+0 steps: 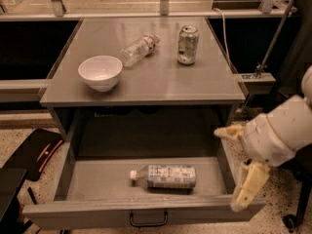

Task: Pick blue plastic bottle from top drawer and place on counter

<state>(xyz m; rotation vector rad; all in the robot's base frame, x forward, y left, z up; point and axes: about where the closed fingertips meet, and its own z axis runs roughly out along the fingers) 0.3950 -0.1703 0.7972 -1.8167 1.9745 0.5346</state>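
The blue plastic bottle lies on its side on the floor of the open top drawer, with its white cap pointing left. The counter is the grey top of the cabinet above it. My gripper is at the drawer's right side wall, right of the bottle and apart from it. Its two pale fingers are spread, one pointing left and one hanging down over the drawer's front right corner. It holds nothing.
On the counter stand a white bowl at the left, a clear bottle with a red-and-white label lying at the middle back, and a can at the right. A black chair stands right of the drawer.
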